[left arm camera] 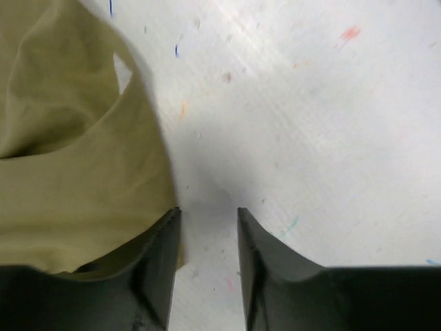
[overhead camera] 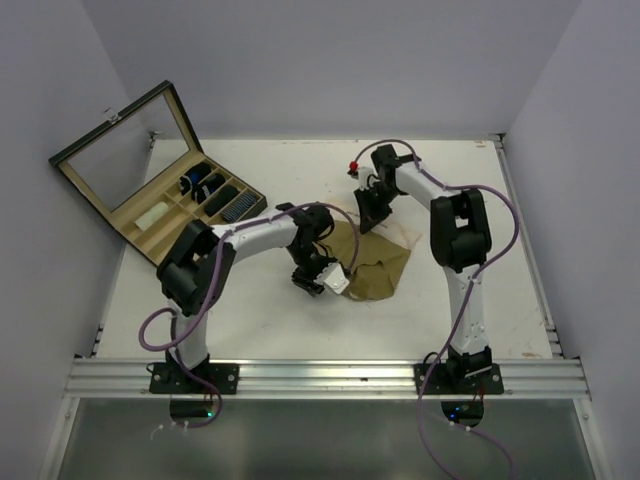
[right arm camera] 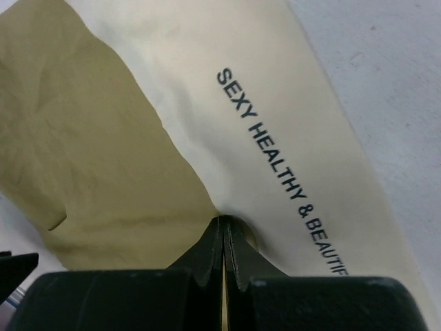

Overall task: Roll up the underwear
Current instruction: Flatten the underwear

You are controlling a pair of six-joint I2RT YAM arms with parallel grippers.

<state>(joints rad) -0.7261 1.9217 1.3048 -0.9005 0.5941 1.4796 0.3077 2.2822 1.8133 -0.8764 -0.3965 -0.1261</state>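
The underwear lies crumpled in an olive heap near the middle of the table, between the two grippers.

The table is white, speckled with small coloured marks. At its far left corner stands an open box with its lid tilted up; several of its compartments hold dark rolled items, and one holds something pale.

The left arm reaches in from the left and the right arm bends back toward the cloth from the right.

The left gripper points down at the near left edge of the underwear. Its jaws stand apart with only bare table between them, and the cloth lies against the outer side of one finger.

The right gripper sits at the far edge of the heap, jaws pressed together and pinching the underwear where the olive fabric meets the cream waistband. The cloth puckers at the fingertips.

Black lettering runs along the waistband, reading "SEXY HEALTHY & BEAUTIF" before it leaves the right wrist view.
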